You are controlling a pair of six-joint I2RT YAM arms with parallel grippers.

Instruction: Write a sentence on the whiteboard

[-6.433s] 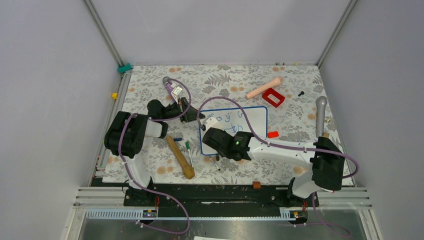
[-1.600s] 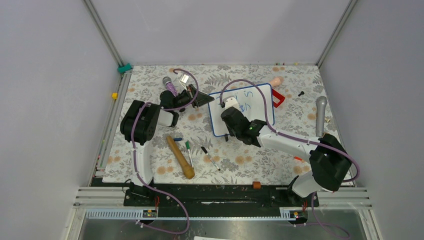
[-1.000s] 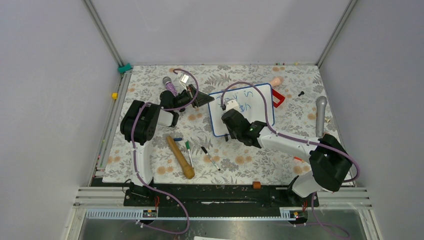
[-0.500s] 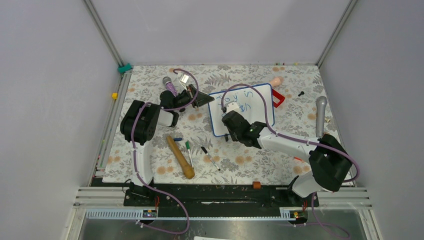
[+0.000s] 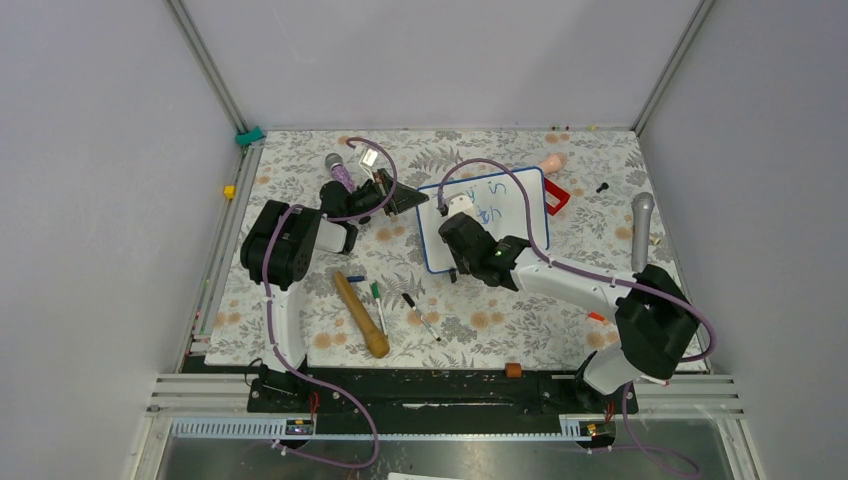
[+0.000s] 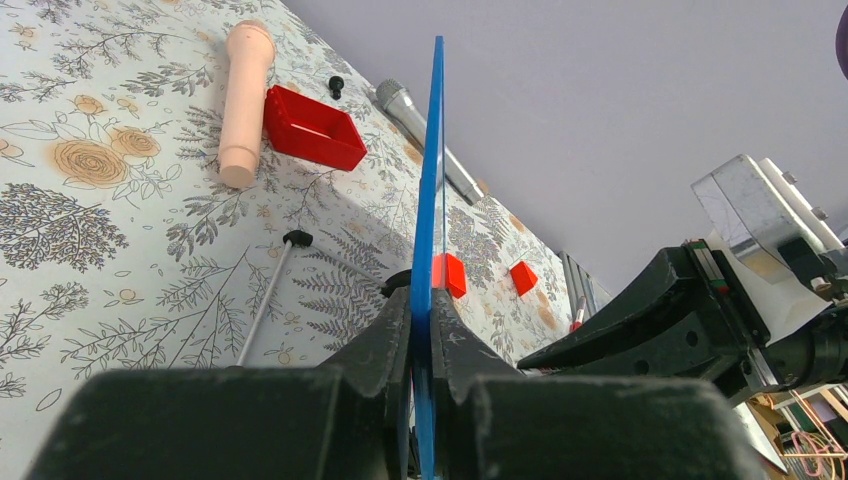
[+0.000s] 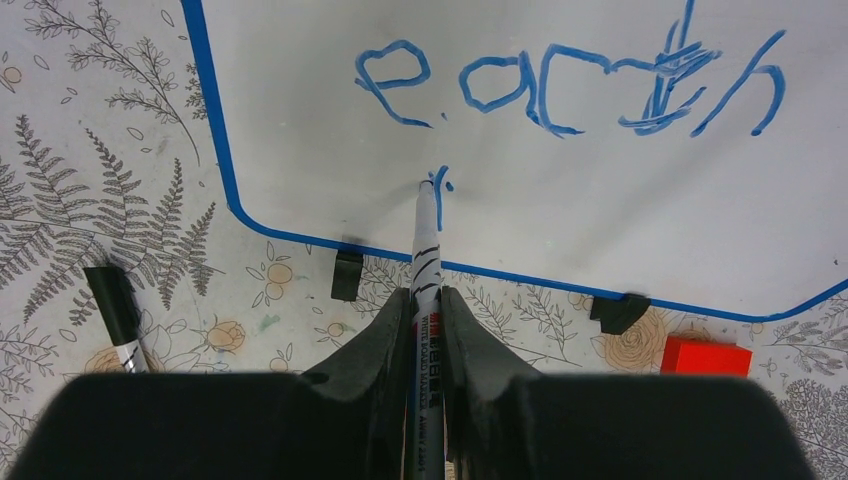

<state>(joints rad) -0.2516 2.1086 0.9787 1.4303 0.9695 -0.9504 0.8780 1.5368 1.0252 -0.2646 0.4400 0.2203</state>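
Clamping whiteboard point(image 5: 522, 228) edge: left end effector point(image 6: 421, 312). Right end effector point(image 7: 426, 302) pinches marker point(image 7: 425, 245), tip on board beneath sentence point(image 7: 560, 92).

You see the whiteboard point(image 7: 560, 210) face smooth and glossy, inside a blue plastic-looking frame point(image 7: 214, 130). Under it the floral cloth point(image 5: 300, 190) looks matt. To its left lies a dull wooden handle point(image 5: 360, 315), and to its right a grey metal microphone point(image 5: 641, 232).
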